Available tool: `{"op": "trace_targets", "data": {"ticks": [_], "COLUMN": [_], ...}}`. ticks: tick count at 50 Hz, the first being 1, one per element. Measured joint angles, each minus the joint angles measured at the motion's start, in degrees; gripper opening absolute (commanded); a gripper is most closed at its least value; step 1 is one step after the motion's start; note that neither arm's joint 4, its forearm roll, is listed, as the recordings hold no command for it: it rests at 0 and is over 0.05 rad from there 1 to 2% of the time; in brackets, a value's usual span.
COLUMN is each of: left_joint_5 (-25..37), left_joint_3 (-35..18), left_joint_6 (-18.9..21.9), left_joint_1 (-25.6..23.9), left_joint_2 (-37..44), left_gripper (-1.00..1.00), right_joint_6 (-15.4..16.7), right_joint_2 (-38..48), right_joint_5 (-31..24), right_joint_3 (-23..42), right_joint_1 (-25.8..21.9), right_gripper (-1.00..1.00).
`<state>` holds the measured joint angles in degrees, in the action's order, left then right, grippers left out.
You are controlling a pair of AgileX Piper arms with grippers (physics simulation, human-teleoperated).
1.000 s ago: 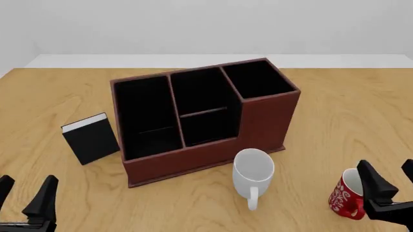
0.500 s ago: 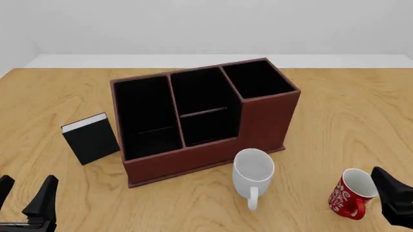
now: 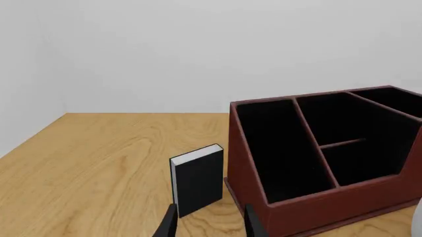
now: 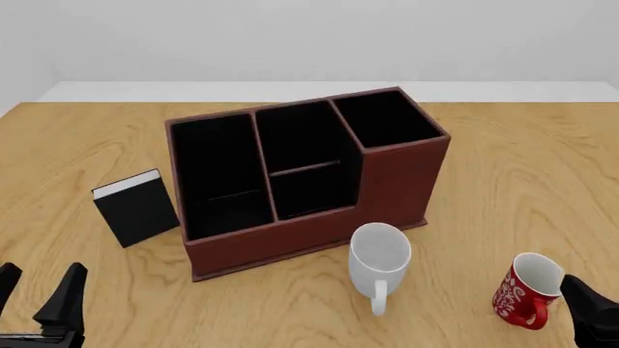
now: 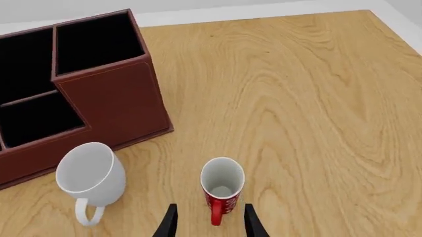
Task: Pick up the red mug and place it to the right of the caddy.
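Note:
The red mug (image 4: 523,290) with a white swirly pattern stands upright on the table at the front right, handle toward me; it also shows in the right wrist view (image 5: 222,188). The reddish-brown caddy (image 4: 401,177) with four black-lined compartments stands mid-table, its tall end at the right; it also shows in both wrist views (image 5: 112,94) (image 3: 310,210). My right gripper (image 5: 207,222) is open, just to the right of the mug and apart from it; only one finger (image 4: 592,312) shows at the front view's lower right corner. My left gripper (image 4: 37,297) is open and empty at the front left.
A plain white mug (image 4: 378,259) stands upright in front of the caddy, handle toward me, also in the right wrist view (image 5: 91,175). A small black book (image 4: 135,208) with a white edge stands left of the caddy. Bare wood lies right of the caddy.
My right gripper has drawn back toward me and to the right, away from the red mug, which now shows in full. The left arm, mugs and caddy have not moved.

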<state>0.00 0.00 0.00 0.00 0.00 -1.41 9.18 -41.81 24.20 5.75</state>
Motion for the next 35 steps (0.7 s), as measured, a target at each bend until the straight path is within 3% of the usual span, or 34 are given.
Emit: {"op": "trace_targets", "data": {"ticks": [18, 35], "left_joint_5": [0.0, 0.0], "left_joint_3": [0.0, 0.0], "left_joint_6": [0.0, 0.0], "left_joint_1": [0.0, 0.0], "left_joint_2": [0.0, 0.0], "left_gripper": [1.0, 1.0], "right_joint_6": [-1.9, -3.2], "right_joint_2": [-3.5, -3.6], "right_joint_5": [-0.7, 2.8], "right_joint_3": [-5.8, -11.4], "right_joint_1": [1.8, 1.9], "right_gripper": [1.0, 1.0]}}
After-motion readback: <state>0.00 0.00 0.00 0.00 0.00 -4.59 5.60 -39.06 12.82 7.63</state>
